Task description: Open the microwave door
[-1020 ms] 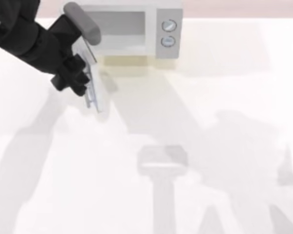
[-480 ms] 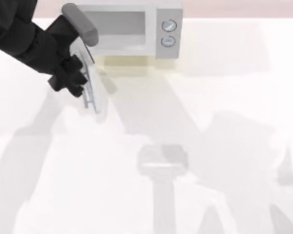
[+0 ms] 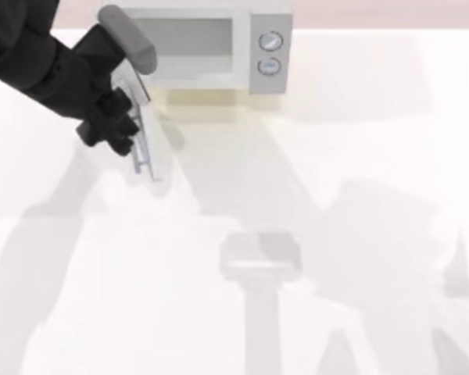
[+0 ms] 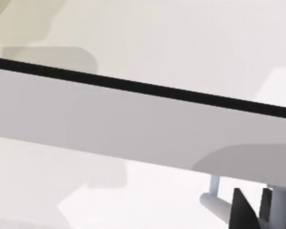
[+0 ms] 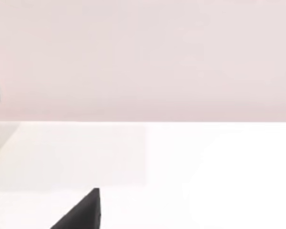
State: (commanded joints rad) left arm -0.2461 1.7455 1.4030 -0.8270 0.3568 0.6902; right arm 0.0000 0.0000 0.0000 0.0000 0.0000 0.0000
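The microwave (image 3: 219, 47) is light grey, with two silver knobs (image 3: 270, 53) on its right panel. Its door (image 3: 148, 144) is pale grey with a black edge, and the left tool (image 3: 113, 129) is black. The bench (image 3: 336, 156) is white.

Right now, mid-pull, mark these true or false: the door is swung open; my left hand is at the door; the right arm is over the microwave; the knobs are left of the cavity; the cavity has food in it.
1. The door is swung open. True.
2. The left hand is at the door. True: it is at the door's handle.
3. The right arm is over the microwave. False: it is absent from the top view.
4. The knobs are left of the cavity. False: they are right of it.
5. The cavity holds food. False: nothing shows inside it.
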